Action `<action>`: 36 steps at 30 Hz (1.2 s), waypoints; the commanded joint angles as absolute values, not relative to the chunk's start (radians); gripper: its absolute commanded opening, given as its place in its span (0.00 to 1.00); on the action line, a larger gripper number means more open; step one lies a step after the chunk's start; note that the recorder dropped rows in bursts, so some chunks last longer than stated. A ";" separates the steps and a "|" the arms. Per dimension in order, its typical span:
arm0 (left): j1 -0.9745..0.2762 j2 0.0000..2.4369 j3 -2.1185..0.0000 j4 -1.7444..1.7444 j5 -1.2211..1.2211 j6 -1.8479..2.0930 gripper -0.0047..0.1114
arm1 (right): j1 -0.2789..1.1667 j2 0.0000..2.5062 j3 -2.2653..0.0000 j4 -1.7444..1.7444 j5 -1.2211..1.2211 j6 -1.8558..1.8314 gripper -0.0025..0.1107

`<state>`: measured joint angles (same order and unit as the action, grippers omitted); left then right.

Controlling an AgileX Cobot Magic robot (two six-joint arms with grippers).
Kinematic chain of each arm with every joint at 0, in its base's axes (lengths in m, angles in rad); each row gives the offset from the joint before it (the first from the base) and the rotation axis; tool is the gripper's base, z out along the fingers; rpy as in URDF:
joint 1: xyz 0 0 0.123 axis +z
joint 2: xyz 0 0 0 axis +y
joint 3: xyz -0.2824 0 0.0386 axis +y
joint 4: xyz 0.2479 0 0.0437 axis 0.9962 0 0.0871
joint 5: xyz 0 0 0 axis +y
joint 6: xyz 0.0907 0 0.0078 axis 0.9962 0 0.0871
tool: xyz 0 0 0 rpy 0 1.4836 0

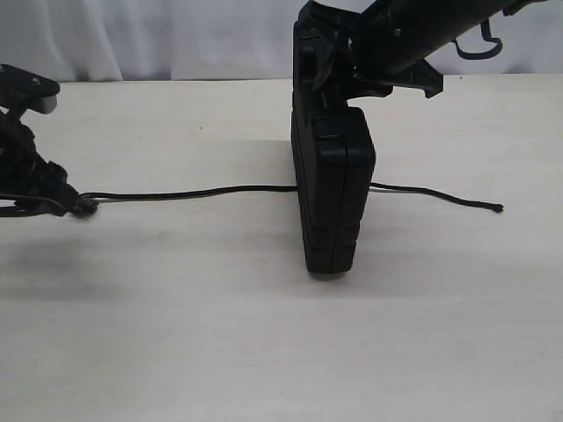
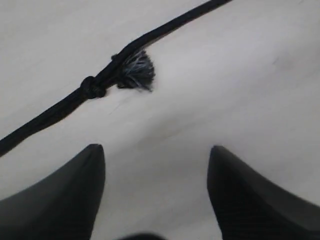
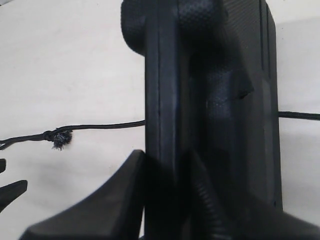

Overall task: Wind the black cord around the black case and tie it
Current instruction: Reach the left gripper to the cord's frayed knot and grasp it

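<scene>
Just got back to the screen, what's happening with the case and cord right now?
The right gripper clamps the black case, standing it on edge on the table. The black cord lies flat, meeting the case on one side and emerging on the other; nothing is wrapped yet. The left gripper is open near the cord's knot, holding nothing.

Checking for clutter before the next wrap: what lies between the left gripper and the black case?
Only the black cord, lying on the table and running from beside the left gripper to the black case, as the exterior view shows.
</scene>
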<state>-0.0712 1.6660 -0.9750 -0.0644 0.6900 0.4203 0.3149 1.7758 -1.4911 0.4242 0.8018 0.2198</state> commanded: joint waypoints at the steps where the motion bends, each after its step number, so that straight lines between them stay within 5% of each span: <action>1: -0.071 1.810 -1.065 0.017 0.726 0.476 0.53 | 0.317 1.779 -1.488 0.438 0.809 0.222 0.06; 26: -0.071 2.035 -1.124 0.245 0.568 0.690 0.52 | 0.317 1.779 -1.488 0.438 0.809 0.222 0.06; 36: -0.071 2.054 -1.153 0.089 0.627 0.585 0.05 | 0.317 1.779 -1.488 0.438 0.809 0.222 0.06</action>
